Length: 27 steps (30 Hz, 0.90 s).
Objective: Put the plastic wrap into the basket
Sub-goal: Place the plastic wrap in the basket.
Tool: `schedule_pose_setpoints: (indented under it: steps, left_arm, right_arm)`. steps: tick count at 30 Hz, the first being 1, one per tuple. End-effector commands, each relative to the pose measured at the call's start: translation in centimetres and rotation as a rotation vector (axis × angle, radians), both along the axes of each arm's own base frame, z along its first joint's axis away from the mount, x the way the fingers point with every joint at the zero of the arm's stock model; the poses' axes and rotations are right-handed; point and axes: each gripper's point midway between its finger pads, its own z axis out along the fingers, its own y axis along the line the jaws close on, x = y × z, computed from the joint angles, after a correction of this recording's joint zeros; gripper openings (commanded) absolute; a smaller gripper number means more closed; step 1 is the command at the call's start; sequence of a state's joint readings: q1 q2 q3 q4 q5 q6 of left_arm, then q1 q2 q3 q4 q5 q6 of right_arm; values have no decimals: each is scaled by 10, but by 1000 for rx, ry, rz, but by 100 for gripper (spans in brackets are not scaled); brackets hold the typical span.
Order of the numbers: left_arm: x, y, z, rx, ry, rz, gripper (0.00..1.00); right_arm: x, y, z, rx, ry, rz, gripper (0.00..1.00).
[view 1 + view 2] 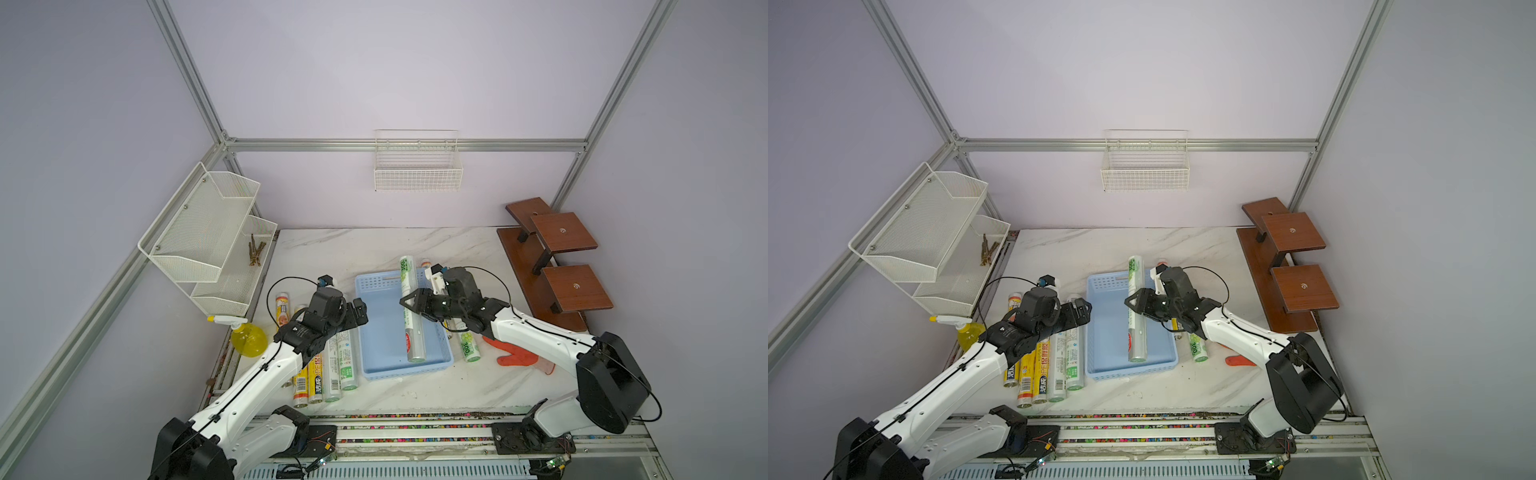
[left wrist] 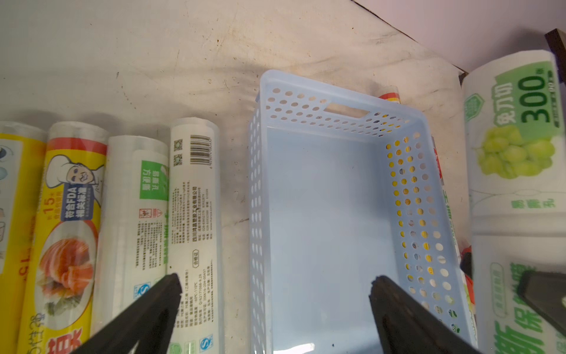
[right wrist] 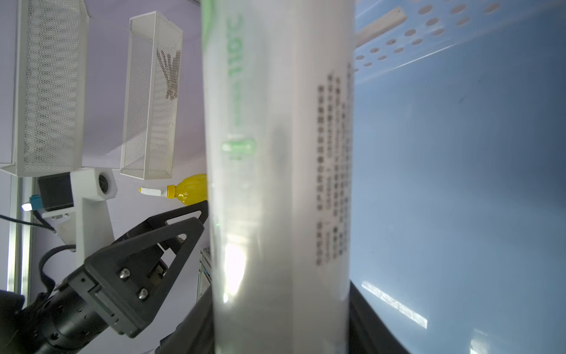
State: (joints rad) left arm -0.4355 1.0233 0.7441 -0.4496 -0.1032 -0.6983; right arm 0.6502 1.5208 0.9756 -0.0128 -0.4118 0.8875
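Right hand (image 1: 410,302) grips a white, green-printed roll of plastic wrap (image 1: 415,340) near mid-length above the light-blue basket (image 1: 376,286), its jaws closed down on the tube. Both top views show the roll running lengthwise over the basket, far end jutting past the basket's far rim, near end dipped toward the near wall; whether it touches the basket floor cannot be told. Only the right wrist view brings the held roll (image 3: 275,153) close, blurred, with the basket's blue floor (image 3: 459,184) behind it and a yellow spray bottle (image 3: 190,190) and white mesh rack (image 3: 49,92) beyond. Left hand (image 1: 360,311) hangs at the basket's long side nearest the left arm; the left wrist view alone shows its fingers (image 2: 159,306) spread wide and empty, straddling that wall of the basket (image 2: 257,214). Same view reads the labels on a row of rolls (image 2: 193,199) lying on the tabletop (image 2: 214,46) just outside the basket, and a yellow roll (image 2: 389,95) behind the perforated wall across from them. An orange glove (image 1: 515,355) lies beyond the basket on the right arm's side.
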Motion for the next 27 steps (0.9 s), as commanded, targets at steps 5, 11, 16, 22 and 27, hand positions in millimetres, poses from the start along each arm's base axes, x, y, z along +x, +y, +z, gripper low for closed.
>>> schedule_pose_setpoints:
  steps: [5, 11, 16, 22, 27]
  left_arm:
    - [-5, 10, 8, -14, -51, 50, 100]
    - [-2, 9, 13, -33, -93, 54, 100]
    - [-4, 2, 17, -57, -118, 7, 100]
    - [-8, -7, 19, -100, -129, -38, 100]
    - [-10, -11, 13, -123, -103, -49, 100]
  right_arm:
    - [2, 59, 10, 83, -29, 71, 41]
    - [1, 82, -13, 90, 20, 103, 41]
    - [7, 92, -31, 88, 47, 113, 41]
    - [16, 103, -44, 83, 59, 118, 41]
    - [22, 106, -64, 59, 86, 107, 41]
